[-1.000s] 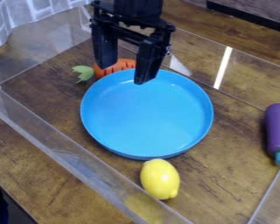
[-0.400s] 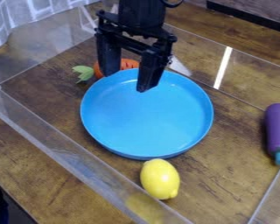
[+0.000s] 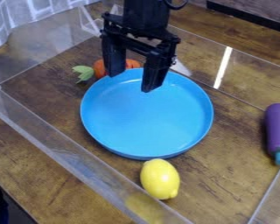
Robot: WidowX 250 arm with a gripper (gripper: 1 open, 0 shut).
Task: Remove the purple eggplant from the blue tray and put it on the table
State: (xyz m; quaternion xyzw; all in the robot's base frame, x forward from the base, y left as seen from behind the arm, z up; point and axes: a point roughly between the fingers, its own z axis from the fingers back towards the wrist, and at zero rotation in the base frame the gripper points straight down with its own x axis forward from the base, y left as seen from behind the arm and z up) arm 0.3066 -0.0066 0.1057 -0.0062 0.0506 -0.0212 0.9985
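End effector open over blue tray, purple eggplant on table

Black robot arm reaching in from above, hand pointing straight down, fingers spread wide, holding nothing

I read this as a lab test cell, wood-grain desk fenced by clear acrylic walls, toy foods like a lemon, my arm's tool overhead
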